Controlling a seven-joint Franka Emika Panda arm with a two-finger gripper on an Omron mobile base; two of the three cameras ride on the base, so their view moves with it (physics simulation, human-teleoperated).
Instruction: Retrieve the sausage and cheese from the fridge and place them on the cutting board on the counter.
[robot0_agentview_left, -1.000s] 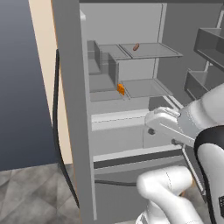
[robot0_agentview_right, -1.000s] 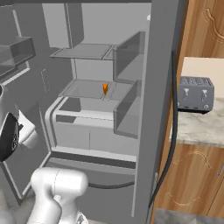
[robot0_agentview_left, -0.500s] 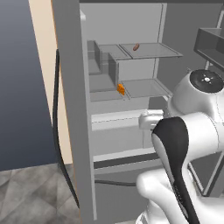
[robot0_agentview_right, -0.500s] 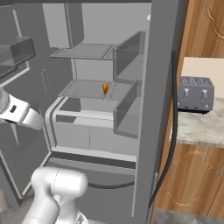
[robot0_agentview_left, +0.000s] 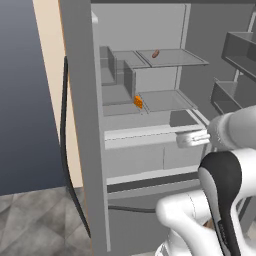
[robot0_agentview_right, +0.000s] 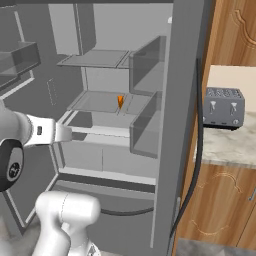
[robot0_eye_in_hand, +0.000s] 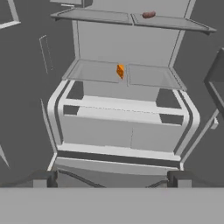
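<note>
I see the gripper (robot0_eye_in_hand: 112, 178) spread wide and empty, facing the open fridge (robot0_eye_in_hand: 127, 109); cheese (robot0_eye_in_hand: 120, 71) at twelve o'clock, sausage (robot0_eye_in_hand: 148, 15) at one.

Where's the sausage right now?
The sausage lies on the top shelf inside the open fridge, one shelf above the cheese. In the hand view it sits near the top edge, right of centre.

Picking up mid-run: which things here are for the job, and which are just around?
For the job:
- sausage, upper shelf
- cheese, shelf below
- fridge, door open
- counter
- gripper, fingers open, empty

Just around:
- toaster on the counter
</note>
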